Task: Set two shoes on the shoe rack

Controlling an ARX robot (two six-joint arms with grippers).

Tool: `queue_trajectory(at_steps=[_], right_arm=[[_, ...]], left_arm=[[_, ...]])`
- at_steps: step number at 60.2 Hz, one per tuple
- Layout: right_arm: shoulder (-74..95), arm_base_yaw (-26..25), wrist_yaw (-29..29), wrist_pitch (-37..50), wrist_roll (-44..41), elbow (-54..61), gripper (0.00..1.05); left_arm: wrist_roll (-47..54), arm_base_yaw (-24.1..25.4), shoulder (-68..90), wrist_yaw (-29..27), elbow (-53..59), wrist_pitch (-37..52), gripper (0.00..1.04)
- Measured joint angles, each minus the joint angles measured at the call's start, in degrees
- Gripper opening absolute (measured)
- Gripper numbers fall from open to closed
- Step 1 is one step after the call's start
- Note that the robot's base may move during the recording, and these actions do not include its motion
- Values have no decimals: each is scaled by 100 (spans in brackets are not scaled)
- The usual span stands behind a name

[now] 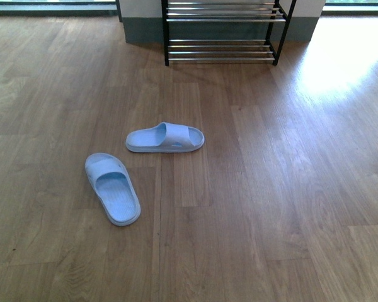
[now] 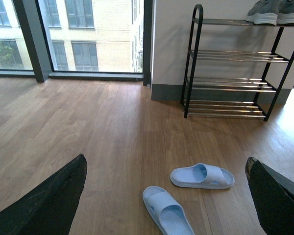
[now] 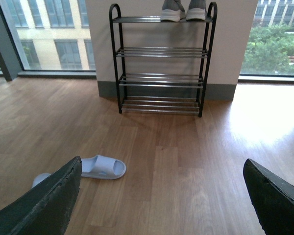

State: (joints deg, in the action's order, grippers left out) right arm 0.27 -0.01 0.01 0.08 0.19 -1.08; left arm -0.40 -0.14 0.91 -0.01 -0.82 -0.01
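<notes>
Shows a wooden surface [image 1: 271, 207] carrying two pale blue slides, left of middle, near each other yet apart: farther slide [image 1: 166, 138] lying crosswise, nearer slide [image 1: 112, 188] angled toward the near edge. Shows a rack [image 1: 220, 44] at the far edge.

On wood floor [image 1: 271, 189] lie slides [image 1: 165, 138] and rack [image 1: 220, 50].

Top centre of the front view: shoe rack [image 1: 222, 51]. Left of centre on the surface [image 1: 290, 207]: crosswise slide [image 1: 165, 138], and just below-left of it, not touching, lengthwise slide [image 1: 112, 188]. On the rack's top tier, sneakers [image 3: 172, 11].
</notes>
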Motion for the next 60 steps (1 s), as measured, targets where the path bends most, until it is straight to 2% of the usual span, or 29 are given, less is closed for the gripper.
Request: queue_trajectory(at_steps=[60], right_arm=[[2,0,-4,0,0,0,95]], left_arm=[[0,0,0,-2,0,0,95]])
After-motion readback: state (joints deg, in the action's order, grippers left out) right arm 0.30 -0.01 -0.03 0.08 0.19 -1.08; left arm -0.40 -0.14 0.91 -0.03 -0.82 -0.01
